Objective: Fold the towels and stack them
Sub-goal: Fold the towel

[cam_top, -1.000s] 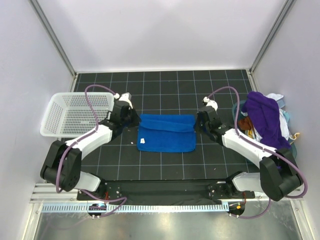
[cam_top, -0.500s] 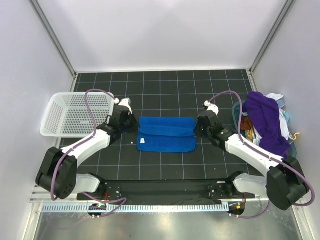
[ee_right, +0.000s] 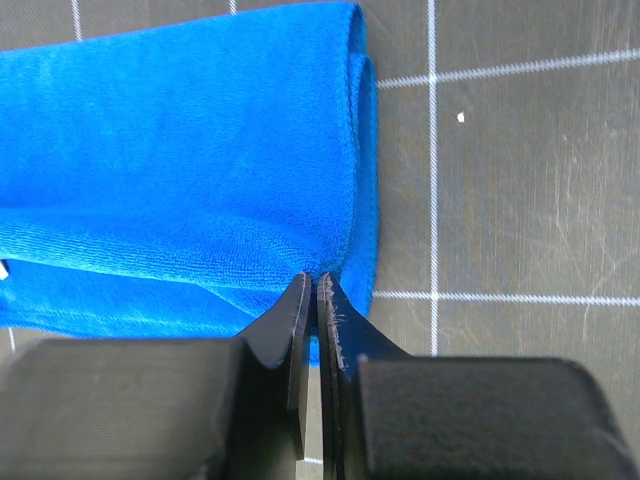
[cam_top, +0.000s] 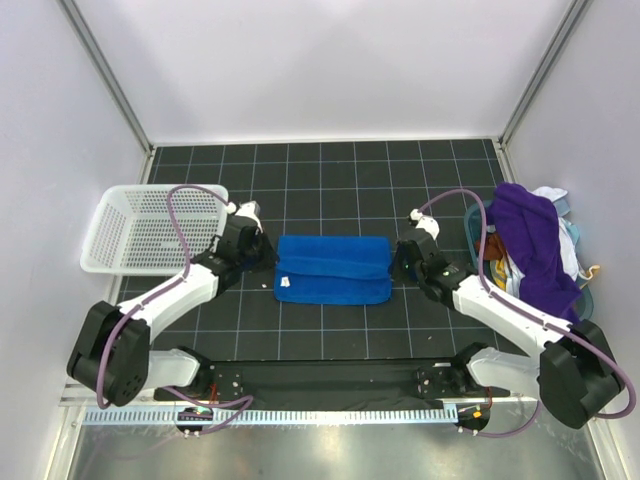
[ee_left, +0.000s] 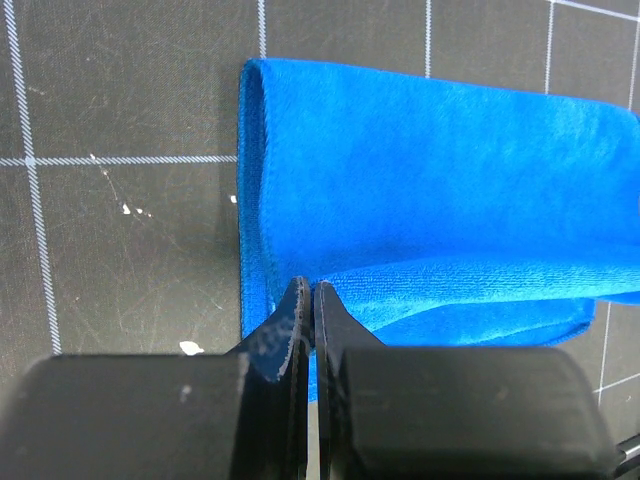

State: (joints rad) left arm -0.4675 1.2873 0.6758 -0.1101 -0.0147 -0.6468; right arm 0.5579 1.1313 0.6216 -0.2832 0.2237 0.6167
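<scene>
— How do the arms sit?
— Both reach forward from the near edge of the bench [cam_top: 330,340], elbows low and splayed outward, wrists turned in toward each other.
— And the tools?
— The left tool [ee_left: 307,290] is pinched closed on the left end of the blue towel [cam_top: 333,270]. The right tool [ee_right: 311,282] is pinched closed on its right end.
— Where is the towel?
— Partly folded mid-bench, its upper layer held up, between them. At the right edge the purple towel [cam_top: 530,245] drapes over a pile, and the white basket [cam_top: 100,230] stands at the left.
</scene>
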